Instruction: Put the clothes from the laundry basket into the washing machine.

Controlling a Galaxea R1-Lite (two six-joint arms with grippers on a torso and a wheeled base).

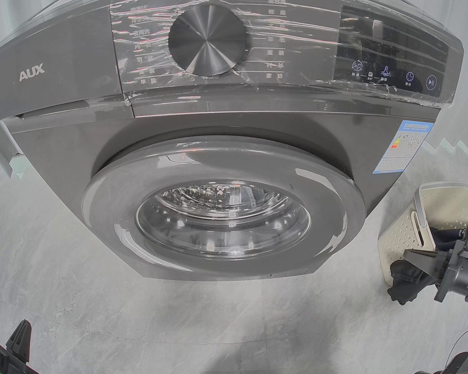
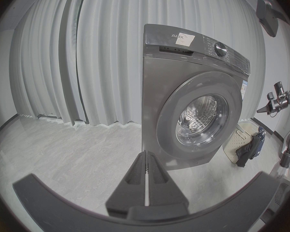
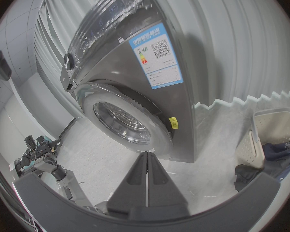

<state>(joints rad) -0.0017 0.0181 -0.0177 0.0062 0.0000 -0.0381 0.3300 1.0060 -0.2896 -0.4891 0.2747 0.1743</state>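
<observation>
light: bright, even | glare: washing machine door (image 1: 223, 219), panel film (image 1: 291, 37) | edges: fisheye-bent

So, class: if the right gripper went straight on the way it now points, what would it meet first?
Probably the lower rim of the washing machine's door; the right gripper, shut, points at it across bare floor, though depth is unclear.
</observation>
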